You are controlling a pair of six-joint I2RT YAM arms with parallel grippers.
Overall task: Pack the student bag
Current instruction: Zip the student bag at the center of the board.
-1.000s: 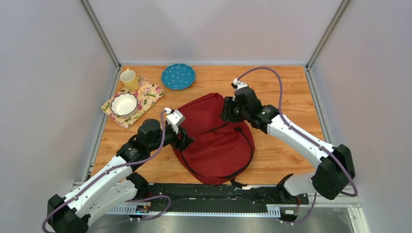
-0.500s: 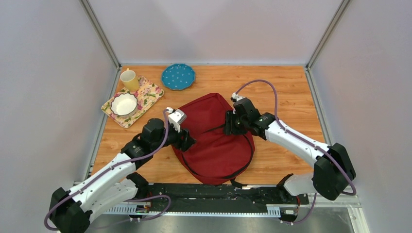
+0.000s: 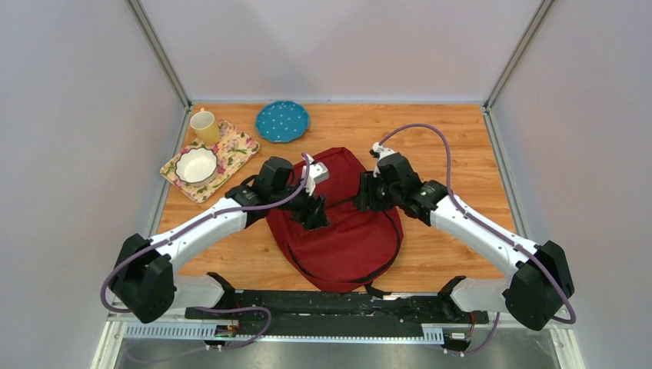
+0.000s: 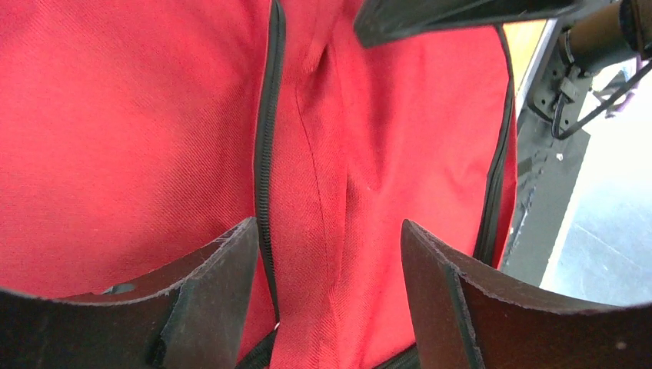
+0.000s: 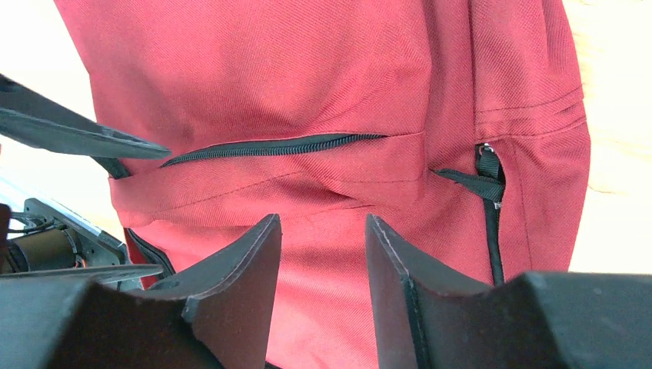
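One student bag (image 3: 342, 231) lies flat in the middle of the wooden table (image 3: 461, 138), down toward the bottom of the frame. It is dark red woven cloth, round at its near end, with black zippers (image 4: 265, 154).

The left gripper (image 3: 316, 214) reaches in from the left and tips down over the bag's left side. Its dark fingers (image 4: 215, 284) are wide apart with a zipper line showing between them, and they grip nothing. The right gripper (image 3: 361, 198) leans down over the bag's upper right. Its jaws are partly apart and grip nothing.

At the upper left a flowery tray (image 3: 234, 146) holds a white bowl (image 3: 196, 164) and a yellow mug (image 3: 204, 127). A blue dotted plate (image 3: 282, 121) sits beside it.
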